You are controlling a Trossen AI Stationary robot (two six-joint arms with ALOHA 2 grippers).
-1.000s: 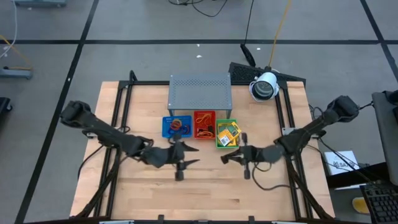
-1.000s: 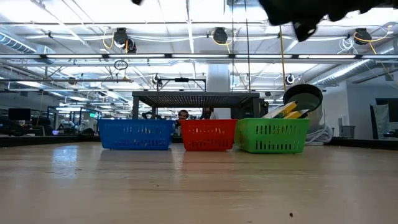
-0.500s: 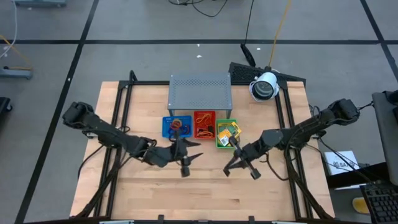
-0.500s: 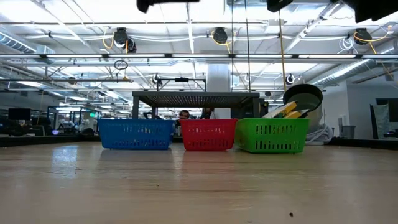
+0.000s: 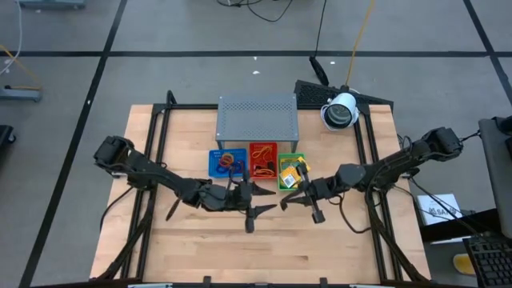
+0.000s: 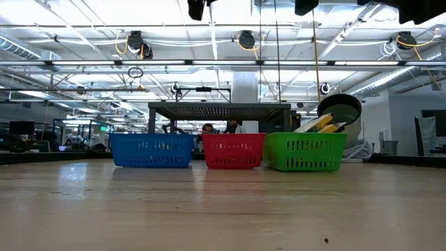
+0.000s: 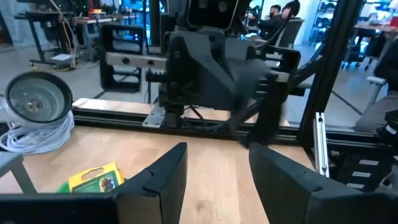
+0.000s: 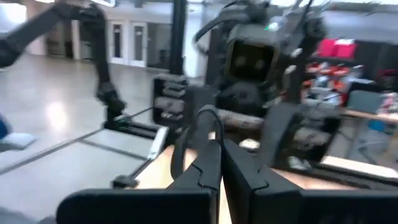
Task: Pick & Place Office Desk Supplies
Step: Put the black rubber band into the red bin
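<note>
The supplies lie in three small trays in front of the grey shelf [image 5: 258, 116]. The blue tray [image 5: 226, 163] has rings and bands, the red tray [image 5: 262, 161] has orange bands, and the green tray [image 5: 291, 171] has yellow-and-green packets [image 5: 294, 166]. In the low view the packets [image 6: 319, 125] stick up over the green tray's rim. My left gripper [image 5: 261, 210] hovers open above the table, just near of the red tray. My right gripper [image 5: 286, 201] is shut on nothing, facing the left one near of the green tray. The left wrist view shows one packet [image 7: 94, 178].
A white round lamp-like device [image 5: 339, 111] with a coiled cable sits at the far right corner beside the shelf. Black frame rails [image 5: 154, 144] run along both sides of the table. Bare wood [image 5: 264, 252] stretches along the near half. A tiny black speck [image 6: 326, 241] lies near the near edge.
My left gripper has moved toward the table's right, ending near of the red tray. My right gripper swung toward the near edge and tipped, then came back toward the green tray and drew closer to the left gripper. The trays and their contents stayed still.
</note>
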